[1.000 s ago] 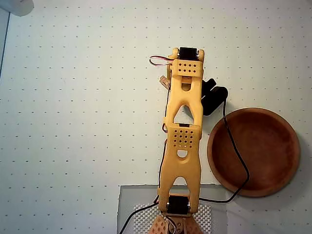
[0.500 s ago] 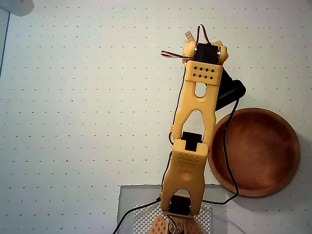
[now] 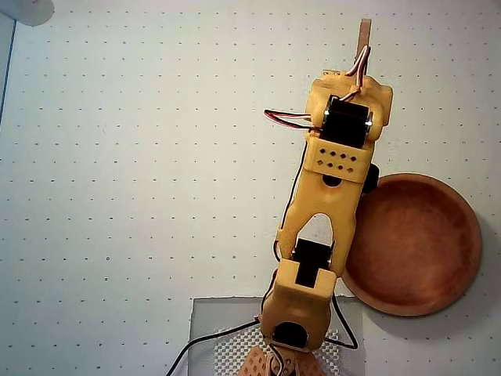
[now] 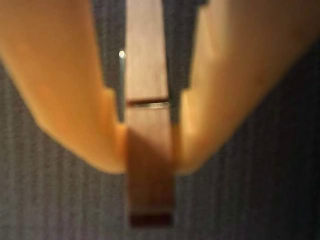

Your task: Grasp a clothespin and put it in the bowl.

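In the wrist view a light wooden clothespin [image 4: 148, 130] with a metal spring stands lengthwise between two orange fingers [image 4: 75, 100]. My gripper [image 4: 150, 165] is shut on it, and the pin's tip juts out past the fingertips. In the overhead view the clothespin [image 3: 364, 35] pokes out beyond the yellow wrist [image 3: 348, 117] near the top edge, up and left of the bowl. The reddish-brown wooden bowl [image 3: 470, 235] lies at the right with nothing in it. The arm covers its left rim.
The white dotted table [image 3: 117, 196] spreads to the left of the arm. A clear plate and mesh pad [image 3: 205, 333] hold the arm's base at the bottom edge. A pale object [image 3: 27, 9] sits in the top left corner.
The arm has swung to the right and reached farther up the overhead view, carrying the clothespin. The wrist now lies closer to the bowl, and the arm covers its left rim.
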Controlling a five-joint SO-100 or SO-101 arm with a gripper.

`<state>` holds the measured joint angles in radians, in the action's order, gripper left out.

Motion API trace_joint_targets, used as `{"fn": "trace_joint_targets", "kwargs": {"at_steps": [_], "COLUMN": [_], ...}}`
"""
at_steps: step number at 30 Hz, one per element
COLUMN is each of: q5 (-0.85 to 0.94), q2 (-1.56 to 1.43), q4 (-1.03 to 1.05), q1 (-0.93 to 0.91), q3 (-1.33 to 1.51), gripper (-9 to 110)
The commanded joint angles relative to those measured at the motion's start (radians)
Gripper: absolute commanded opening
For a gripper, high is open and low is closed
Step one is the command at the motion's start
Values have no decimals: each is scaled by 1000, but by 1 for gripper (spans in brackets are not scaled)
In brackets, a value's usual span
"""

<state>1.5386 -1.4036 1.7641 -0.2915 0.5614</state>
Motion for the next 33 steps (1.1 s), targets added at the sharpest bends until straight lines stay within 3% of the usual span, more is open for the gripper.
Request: {"fn": "trace_joint_targets", "kwargs": {"at_steps": [1, 14, 33], "q5": [-106, -132, -120], "q2": [-87, -86, -69], "q4": [28, 28, 26], "q1": [-54, -262, -411], "q3": [64, 512, 586], "gripper": [-3, -3, -3]}}
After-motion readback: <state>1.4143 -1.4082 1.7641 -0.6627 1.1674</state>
